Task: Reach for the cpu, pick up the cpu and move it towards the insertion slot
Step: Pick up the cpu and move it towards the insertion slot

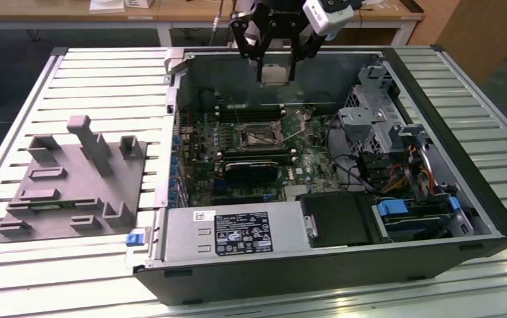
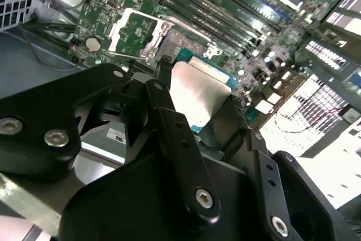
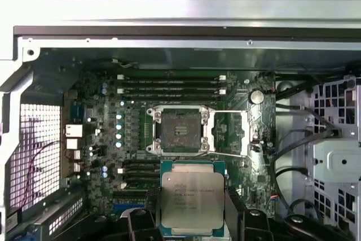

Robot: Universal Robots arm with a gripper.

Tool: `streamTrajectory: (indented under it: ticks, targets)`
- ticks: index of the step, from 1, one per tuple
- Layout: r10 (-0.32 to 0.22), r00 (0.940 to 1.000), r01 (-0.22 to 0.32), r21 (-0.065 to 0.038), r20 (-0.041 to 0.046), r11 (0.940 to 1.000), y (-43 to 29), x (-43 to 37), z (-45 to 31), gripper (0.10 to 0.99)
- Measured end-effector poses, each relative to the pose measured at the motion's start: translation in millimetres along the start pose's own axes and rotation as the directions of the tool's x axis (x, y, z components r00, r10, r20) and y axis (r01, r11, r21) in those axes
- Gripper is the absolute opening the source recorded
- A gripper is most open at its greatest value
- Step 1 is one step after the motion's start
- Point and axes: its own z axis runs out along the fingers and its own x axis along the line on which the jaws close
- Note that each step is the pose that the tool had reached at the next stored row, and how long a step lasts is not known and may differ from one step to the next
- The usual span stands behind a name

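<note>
My gripper (image 1: 274,66) hangs over the far side of the open computer case (image 1: 492,218), shut on the cpu (image 1: 274,74). The cpu is a flat square chip with a shiny silver top. In both wrist views it sits between my black fingers (image 2: 169,117), shown as the cpu (image 2: 197,97) and the cpu (image 3: 192,198). The insertion slot (image 1: 260,136) is a dark square socket in a silver frame on the green motherboard, nearer the camera than the chip in the exterior view. Its frame stands swung open beside the insertion slot (image 3: 179,131), and the insertion slot (image 2: 141,32) lies past the chip's edge.
Long memory slots (image 3: 169,83) flank the socket. A black card (image 1: 253,169) lies just in front of it. A power supply (image 1: 231,232) fills the case's near side. A drive cage (image 1: 377,126) and cables are on the exterior view's right. A grey fixture with posts (image 1: 67,179) sits outside the case.
</note>
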Motion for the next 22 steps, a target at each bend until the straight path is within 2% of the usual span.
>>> streamTrajectory:
  ticks: [12,22]
  targets:
    - [0.0,1.0,0.0,0.0,-0.0022,1.0,22.6,-4.2,8.1,0.537]
    - [0.0,1.0,0.0,0.0,-0.0023,1.0,23.2,-4.9,8.3,0.537]
